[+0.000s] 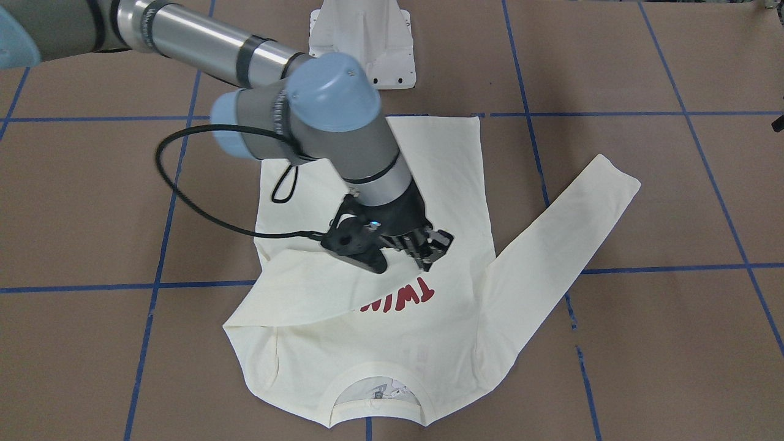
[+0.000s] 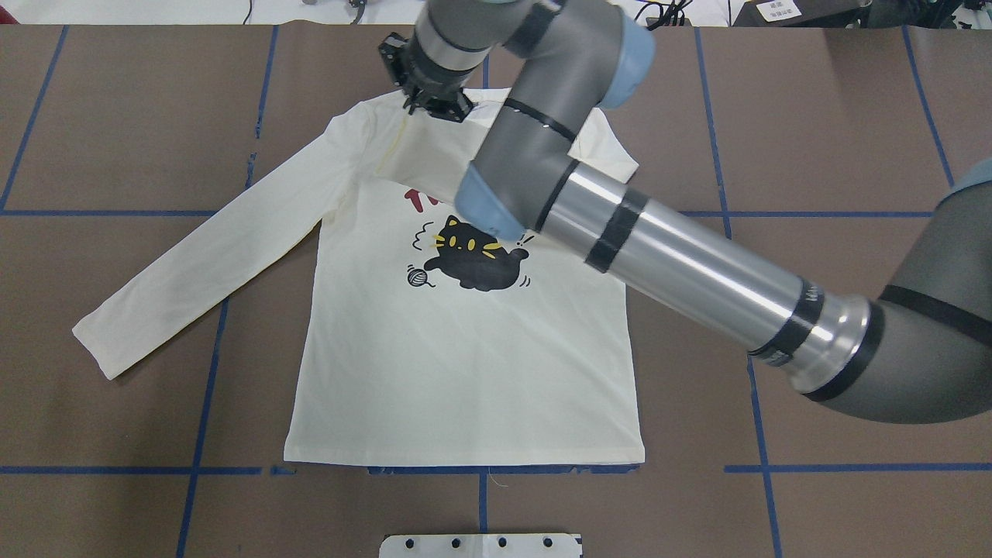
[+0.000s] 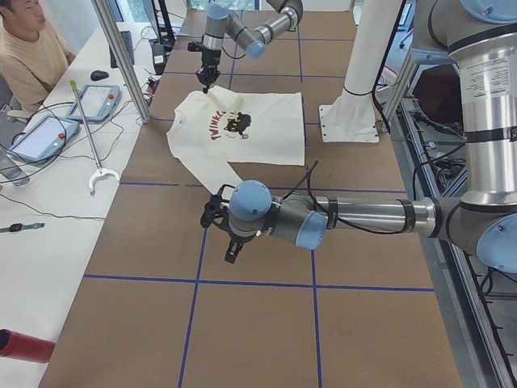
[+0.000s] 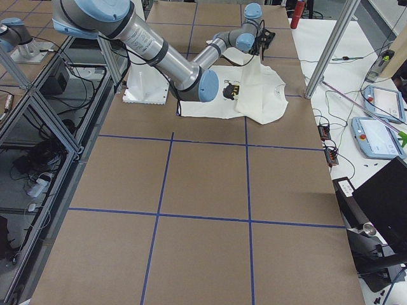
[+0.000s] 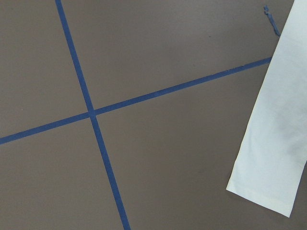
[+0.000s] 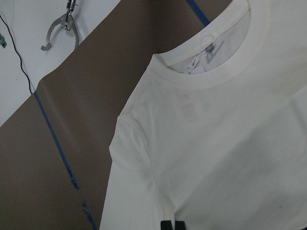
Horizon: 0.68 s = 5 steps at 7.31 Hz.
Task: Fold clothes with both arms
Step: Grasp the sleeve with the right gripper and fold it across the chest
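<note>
Cream shirt sleeve pinched by right end effector; left end effector: cannot tell.

One sleeve of the cream shirt lies beside blue tape lines crossing the table.

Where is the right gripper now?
In the overhead view, the right gripper is at the top, left of centre, above the neck end of the shirt; it grips the folded-over sleeve just beyond the red lettering.

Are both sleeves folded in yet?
No. One sleeve of the shirt lies stretched out flat, off to the side; only the other sleeve crosses the chest.
</note>
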Available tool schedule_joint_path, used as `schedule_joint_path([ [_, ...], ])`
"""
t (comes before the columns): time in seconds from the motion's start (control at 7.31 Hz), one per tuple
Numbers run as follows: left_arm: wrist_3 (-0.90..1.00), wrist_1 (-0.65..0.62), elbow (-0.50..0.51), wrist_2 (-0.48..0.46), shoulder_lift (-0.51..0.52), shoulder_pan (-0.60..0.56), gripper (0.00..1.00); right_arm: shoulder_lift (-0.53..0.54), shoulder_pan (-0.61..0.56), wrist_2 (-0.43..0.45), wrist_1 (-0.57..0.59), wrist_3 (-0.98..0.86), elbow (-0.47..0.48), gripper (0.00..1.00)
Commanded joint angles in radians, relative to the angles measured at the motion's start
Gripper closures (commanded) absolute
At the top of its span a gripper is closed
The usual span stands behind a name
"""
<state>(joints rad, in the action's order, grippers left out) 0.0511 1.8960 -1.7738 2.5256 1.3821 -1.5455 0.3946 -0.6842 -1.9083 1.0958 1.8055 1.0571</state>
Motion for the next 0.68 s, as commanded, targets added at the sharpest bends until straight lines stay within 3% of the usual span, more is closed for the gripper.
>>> schedule_joint_path([
  [0.0, 0.001, 0.000, 0.000, 0.004, 0.000, -0.001, 0.00, -0.074, 0.115, 0.174, -0.118, 0.002, -0.164, 1.00],
  [0.14, 0.001, 0.002, -0.001, 0.004, 0.000, -0.001, 0.00, -0.088, 0.170, 0.245, -0.184, 0.003, -0.196, 1.00],
  [0.27, 0.003, 0.002, 0.000, 0.002, 0.000, 0.001, 0.00, -0.114, 0.202, 0.291, -0.188, 0.003, -0.238, 0.46],
  [0.55, 0.000, 0.012, -0.003, 0.004, 0.008, 0.005, 0.00, -0.175, 0.218, 0.298, -0.188, 0.005, -0.285, 0.05],
])
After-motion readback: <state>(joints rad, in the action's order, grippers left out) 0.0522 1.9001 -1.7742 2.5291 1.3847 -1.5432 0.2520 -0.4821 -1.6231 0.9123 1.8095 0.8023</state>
